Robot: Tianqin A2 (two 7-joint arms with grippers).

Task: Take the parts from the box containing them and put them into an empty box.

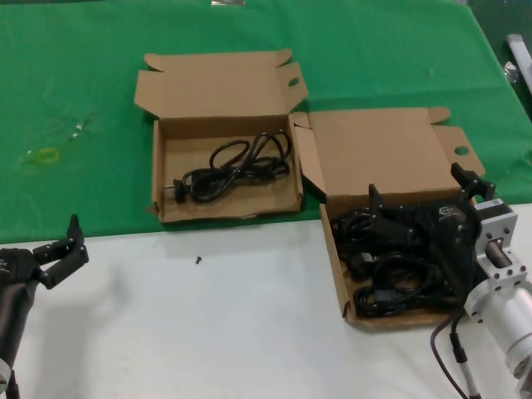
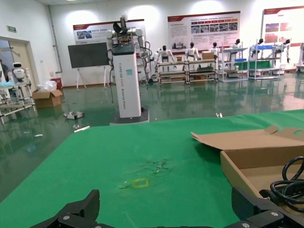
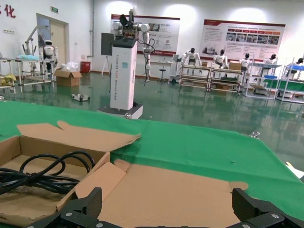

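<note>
Holding the right gripper [image 1: 378,218] still above the open brown cardboard box [image 1: 337,268] at the near right corner of the surface, I have it sitting right over the heap of looped black rubber power cords [image 1: 391,287] that fills that box. Its black fingers [image 1: 376,199] are spread wide, and no loop lies between them, since the tips are in view, clear above the pile. I judge this to be a still wait, not the reach for the next cord. The second brown cardboard box [image 1: 166,212], flaps folded back, lies just beside the first toward the far middle of the surface, on the green cloth [image 1: 75,83]; it already holds one black looped cord with moulded plug [image 1: 233,170], so the transfer looks begun, with most parts left in the right-hand box. The left gripper [image 1: 66,249] waits low at the near left corner, over the bare white surface [image 1: 208,324], fingers parted and holding nothing, well apart from both boxes. A small dark speck [image 1: 199,259] sits on the white surface near the receiving box.
</note>
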